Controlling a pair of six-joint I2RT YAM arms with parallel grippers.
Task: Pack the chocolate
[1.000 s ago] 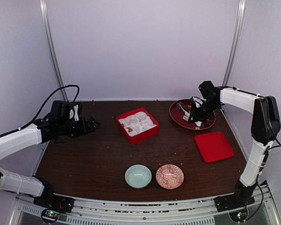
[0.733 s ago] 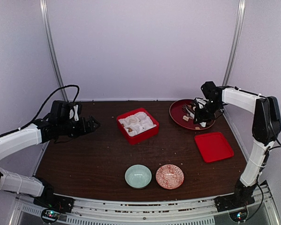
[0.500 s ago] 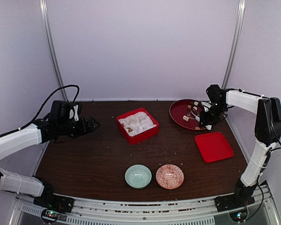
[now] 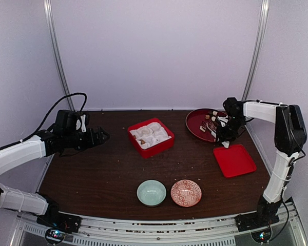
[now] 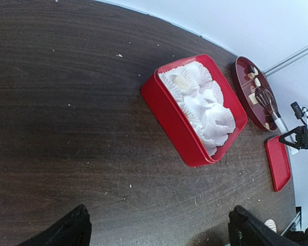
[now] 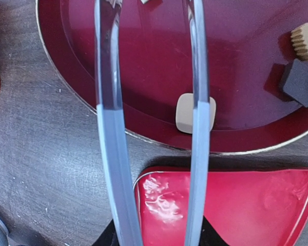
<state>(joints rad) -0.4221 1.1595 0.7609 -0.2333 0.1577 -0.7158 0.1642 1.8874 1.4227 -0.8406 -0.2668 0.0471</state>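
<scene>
The chocolate pieces lie on a dark red plate (image 4: 197,125) at the back right. The right wrist view shows a whitish piece (image 6: 186,113), a tan round one (image 6: 304,40) and a dark cube (image 6: 301,82). My right gripper (image 4: 227,134) is over the plate's near rim, shut on slim silver tongs (image 6: 109,128). The tongs' arms stand apart over the plate, and their tips are in view. A red box (image 4: 150,136) holds white paper cups (image 5: 203,105), one with a pale piece (image 5: 180,82) in it. My left gripper (image 5: 159,230) is open and empty, left of the box.
A red lid (image 4: 234,160) lies on the table just in front of the plate, under my right gripper (image 6: 156,233). A pale green bowl (image 4: 151,192) and a red patterned bowl (image 4: 186,192) stand near the front edge. The table's top is dark wood.
My right gripper has moved with the tongs from over the plate's middle to its near right rim, toward the red lid. The left arm has not moved.
</scene>
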